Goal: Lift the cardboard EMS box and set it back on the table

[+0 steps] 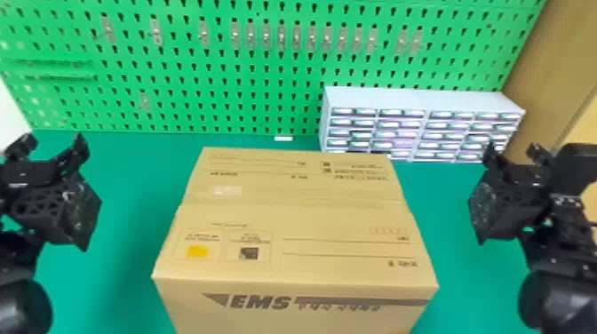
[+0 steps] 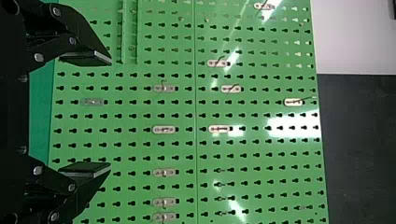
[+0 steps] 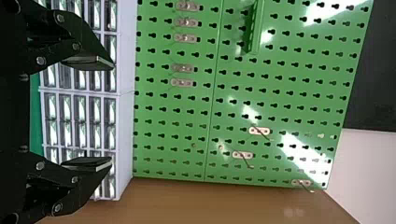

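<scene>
Centrally, the cardboard EMS box (image 1: pixel 288 217) sits on the green table (image 1: pixel 124 177), between the two grippers and touching neither. Its top is closed, with a seam running crosswise and printed panels, so the contents are hidden. Second container: a pale drawer cabinet (image 1: pixel 415 98), behind the box and toward its right, with small drawers in stacked rows; glare on the fronts, cannot tell what they contain. Small white piece (image 1: pixel 283 138) noted on the table behind the box, near the foot of the green pegboard (image 1: pixel 266 95), which carries a number of small hook plates. Left gripper (image 1: pixel 54 141): beside the box, off its left side, fingers spread wide; in the left wrist view pegboard shows through the gap between the fingertips, grip empty. Right gripper (image 1: pixel 513 150): off the box's right side, fingers likewise wide apart; in the right wrist view the cabinet shows beyond the gap, nothing clamped. Both stand clear of the box walls.
</scene>
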`<state>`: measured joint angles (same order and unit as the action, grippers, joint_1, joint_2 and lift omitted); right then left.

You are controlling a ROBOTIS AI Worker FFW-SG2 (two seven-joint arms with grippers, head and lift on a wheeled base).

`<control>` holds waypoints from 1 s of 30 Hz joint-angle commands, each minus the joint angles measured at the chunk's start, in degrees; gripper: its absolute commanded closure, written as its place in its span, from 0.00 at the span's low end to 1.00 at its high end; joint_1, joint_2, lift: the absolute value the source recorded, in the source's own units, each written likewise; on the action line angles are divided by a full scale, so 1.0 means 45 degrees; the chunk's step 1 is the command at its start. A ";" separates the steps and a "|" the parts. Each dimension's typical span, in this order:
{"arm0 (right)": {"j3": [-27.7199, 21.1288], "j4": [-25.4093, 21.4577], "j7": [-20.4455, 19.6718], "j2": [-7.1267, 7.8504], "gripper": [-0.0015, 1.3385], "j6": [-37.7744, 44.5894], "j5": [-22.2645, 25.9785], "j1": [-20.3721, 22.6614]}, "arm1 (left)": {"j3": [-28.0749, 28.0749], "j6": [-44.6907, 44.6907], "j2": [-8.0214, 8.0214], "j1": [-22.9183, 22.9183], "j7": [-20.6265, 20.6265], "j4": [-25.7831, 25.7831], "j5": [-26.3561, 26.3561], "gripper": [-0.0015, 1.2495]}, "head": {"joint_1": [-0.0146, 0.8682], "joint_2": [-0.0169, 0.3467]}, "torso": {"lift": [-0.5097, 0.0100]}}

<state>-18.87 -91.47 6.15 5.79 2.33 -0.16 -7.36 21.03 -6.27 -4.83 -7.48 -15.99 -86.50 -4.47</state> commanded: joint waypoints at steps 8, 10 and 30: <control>-0.0142 -0.0083 -0.0001 -0.0075 0.40 0.0068 -0.0101 -0.0064 | 0.0113 -0.0149 0.0000 0.0002 -0.0001 0.0003 -0.0119 0.36 | 0.78 0.01 | 1.00; -0.0142 -0.0102 -0.0001 -0.0075 0.40 0.0068 -0.0101 -0.0064 | 0.0113 -0.0149 0.0000 0.0021 -0.0001 0.0003 -0.0139 0.36 | 0.78 0.01 | 1.00; -0.0298 -0.0220 -0.0001 -0.0368 0.40 0.0068 -0.0276 -0.0025 | 0.0054 -0.0168 0.0000 0.0041 -0.0001 0.0003 -0.0197 0.36 | 0.78 0.01 | 0.96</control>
<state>-19.94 -92.27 6.15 4.48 2.64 -1.12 -7.47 21.40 -7.04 -4.83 -7.45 -16.00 -86.48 -5.36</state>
